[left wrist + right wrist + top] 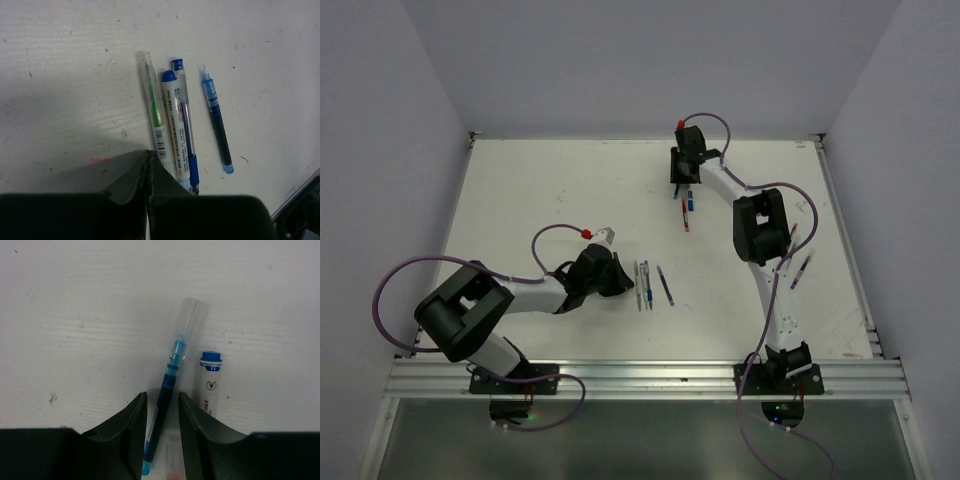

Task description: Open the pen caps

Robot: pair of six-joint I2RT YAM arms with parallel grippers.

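Observation:
My left gripper (617,276) is shut and empty (149,153), its tips on the table just left of a row of pens (646,284). That row holds a green pen under a clear cap (147,62), a white marker with a blue cap (169,76), a blue gel pen (186,125) and an uncapped blue pen (216,120). My right gripper (685,168) is open (161,396) and straddles a blue pen (167,390) with a clear cap (191,315). A white marker with a blue cap (211,358) lies just right of it.
A third pen with a reddish end (172,467) lies between the right jaws at the bottom edge. Two thin pens (805,270) lie right of the right arm. Purple cables with red plugs (586,232) loop over both arms. The table's metal rail (640,378) runs along the front.

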